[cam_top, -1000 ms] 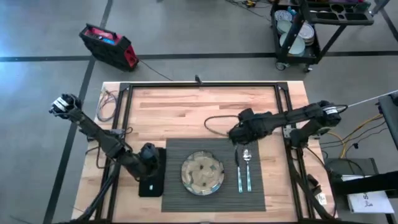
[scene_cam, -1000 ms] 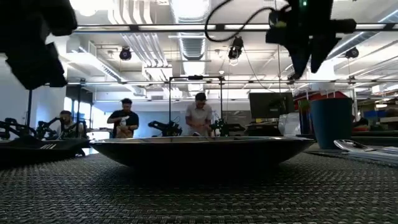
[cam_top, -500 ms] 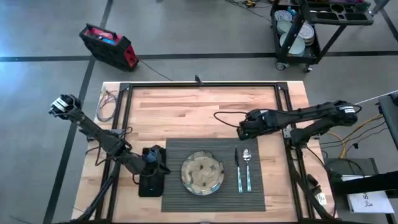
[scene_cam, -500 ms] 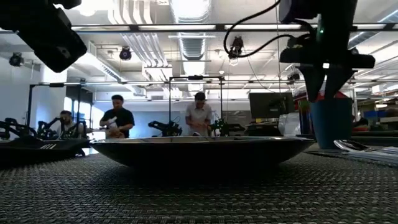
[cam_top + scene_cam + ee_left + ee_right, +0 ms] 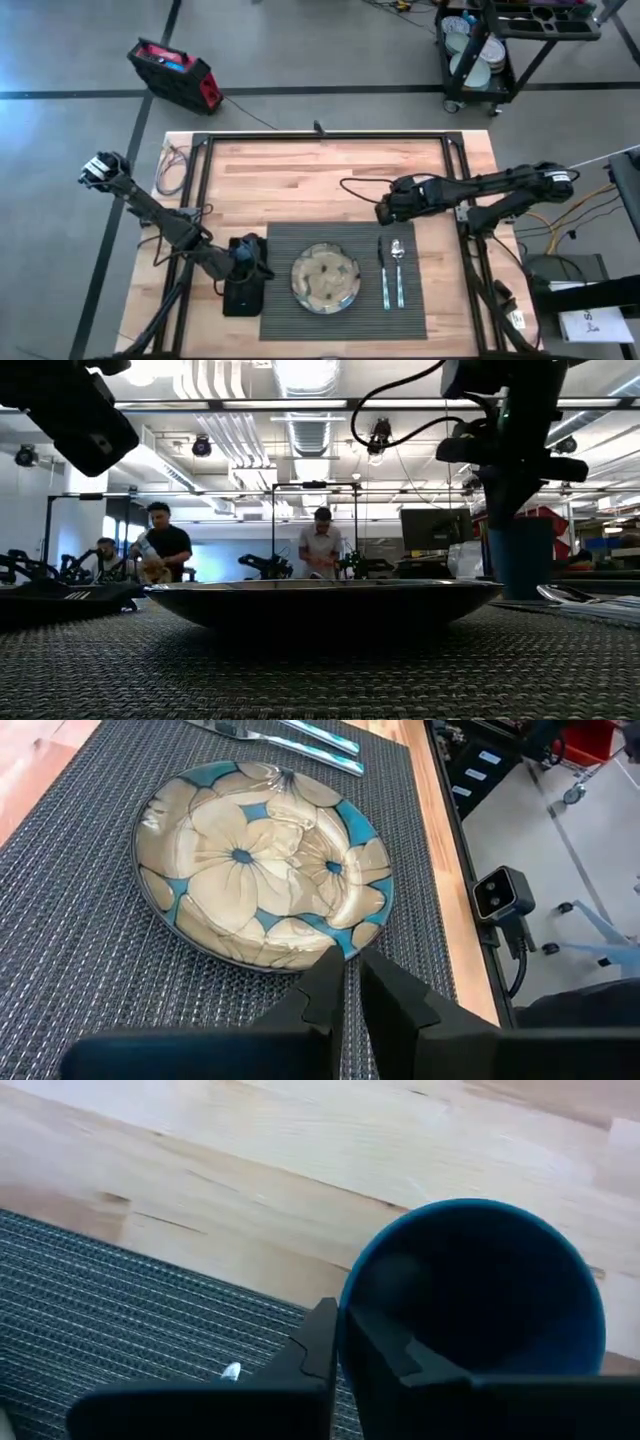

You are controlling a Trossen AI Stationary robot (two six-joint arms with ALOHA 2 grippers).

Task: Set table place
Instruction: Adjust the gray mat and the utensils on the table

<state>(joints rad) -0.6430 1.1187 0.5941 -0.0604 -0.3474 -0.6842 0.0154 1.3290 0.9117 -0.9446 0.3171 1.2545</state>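
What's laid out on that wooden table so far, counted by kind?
Placemat: 1
Plate: 1
Cutlery pieces, a spoon and one other piece I can't identify: 2
Black napkin: 1
Blue cup, gripped at its rim by the right gripper: 1
Total: 6

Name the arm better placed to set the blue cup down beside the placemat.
Right. The right gripper holds the blue cup by its rim, just past the placemat far edge. The left gripper hovers empty over the black napkin, beside the plate.
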